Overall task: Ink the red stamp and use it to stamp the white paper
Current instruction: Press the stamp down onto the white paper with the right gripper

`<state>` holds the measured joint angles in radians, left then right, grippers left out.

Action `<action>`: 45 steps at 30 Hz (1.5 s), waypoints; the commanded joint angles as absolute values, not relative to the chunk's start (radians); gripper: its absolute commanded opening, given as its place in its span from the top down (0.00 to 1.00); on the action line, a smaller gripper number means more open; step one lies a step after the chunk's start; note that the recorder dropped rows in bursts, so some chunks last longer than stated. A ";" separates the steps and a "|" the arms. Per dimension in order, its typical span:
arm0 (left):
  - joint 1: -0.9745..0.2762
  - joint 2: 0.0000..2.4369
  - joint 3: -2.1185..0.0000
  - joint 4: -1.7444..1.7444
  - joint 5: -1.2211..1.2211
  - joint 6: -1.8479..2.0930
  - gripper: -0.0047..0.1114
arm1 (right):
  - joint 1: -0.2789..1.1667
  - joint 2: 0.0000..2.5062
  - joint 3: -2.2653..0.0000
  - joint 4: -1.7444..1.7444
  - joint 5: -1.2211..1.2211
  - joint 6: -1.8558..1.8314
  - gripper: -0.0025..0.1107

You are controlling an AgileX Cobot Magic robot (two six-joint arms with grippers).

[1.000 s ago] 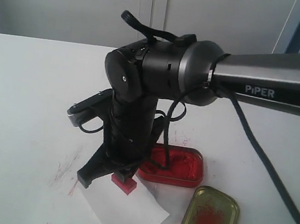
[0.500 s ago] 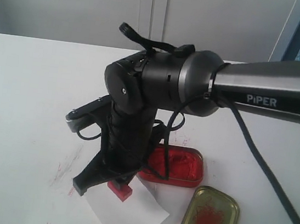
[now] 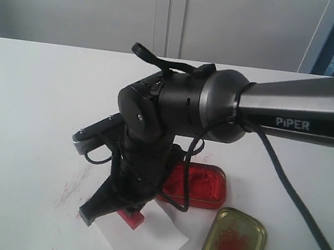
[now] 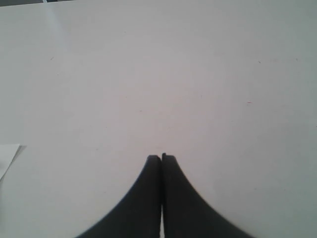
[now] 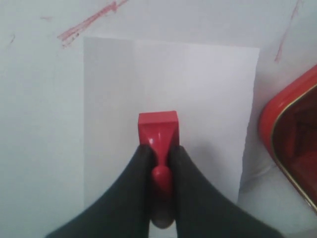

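My right gripper [image 5: 159,148] is shut on the knob of the red stamp [image 5: 158,124], whose square base points down at the white paper [image 5: 198,84]. In the exterior view the red stamp [image 3: 131,217] sits low on the white paper [image 3: 146,239] under the right gripper [image 3: 125,209]; I cannot tell whether it touches. The open red ink tin [image 3: 199,185] lies just right of the arm. My left gripper [image 4: 161,157] is shut on nothing above bare table and does not show in the exterior view.
The gold tin lid [image 3: 232,244], smeared red inside, lies at the front right. Red scratch marks [image 3: 76,186] streak the white tabletop left of the paper. The red ink tin [image 5: 292,144] edges into the right wrist view beside the paper.
The right arm has lowered over the last second, bringing the stamp down and slightly left onto the paper. The tin, lid and paper have stayed in place.
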<state>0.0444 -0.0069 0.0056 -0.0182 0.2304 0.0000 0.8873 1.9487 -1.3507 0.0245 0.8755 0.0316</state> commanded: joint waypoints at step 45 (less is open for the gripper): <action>0.047 0.000 0.000 -0.028 0.232 0.000 0.96 | 0.886 2.104 -1.302 0.084 0.821 0.026 0.98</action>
